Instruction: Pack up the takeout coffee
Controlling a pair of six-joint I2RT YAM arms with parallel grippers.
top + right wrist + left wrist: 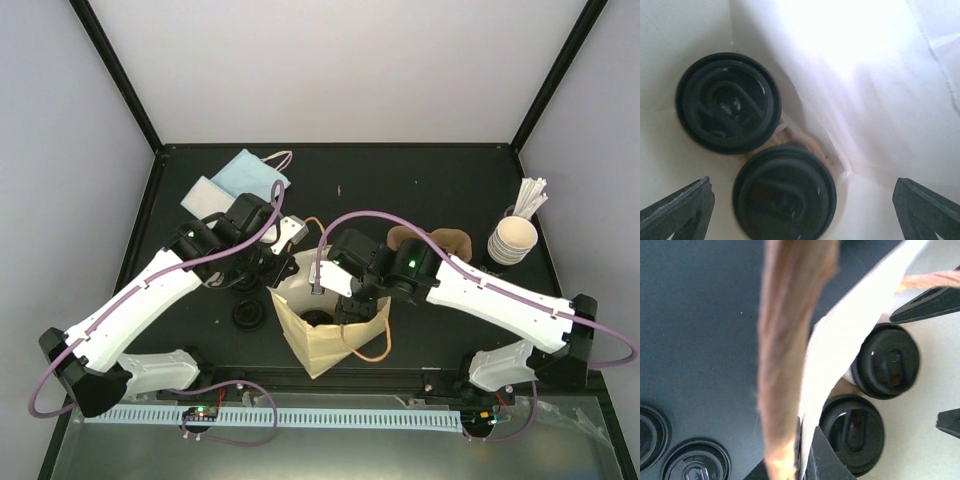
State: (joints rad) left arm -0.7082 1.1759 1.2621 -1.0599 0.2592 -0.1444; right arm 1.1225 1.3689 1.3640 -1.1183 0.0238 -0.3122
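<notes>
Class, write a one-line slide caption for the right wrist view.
Two black-lidded cups stand side by side inside the paper bag, with the open right gripper poised above them.

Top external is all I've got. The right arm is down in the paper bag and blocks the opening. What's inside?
Observer: The right wrist view shows two cups with black lids standing side by side on the floor of the paper bag: an upper cup and a lower cup.
Operator: Is the right tool on either one?
Observer: No. The right tool is wide open above them, and neither finger touches a lid in that view.
Operator: And the left tool?
Observer: In the left wrist view, the left tool looks shut on the bag's wall at the rim, with the brown handle hanging blurred in front of the lens.
</notes>
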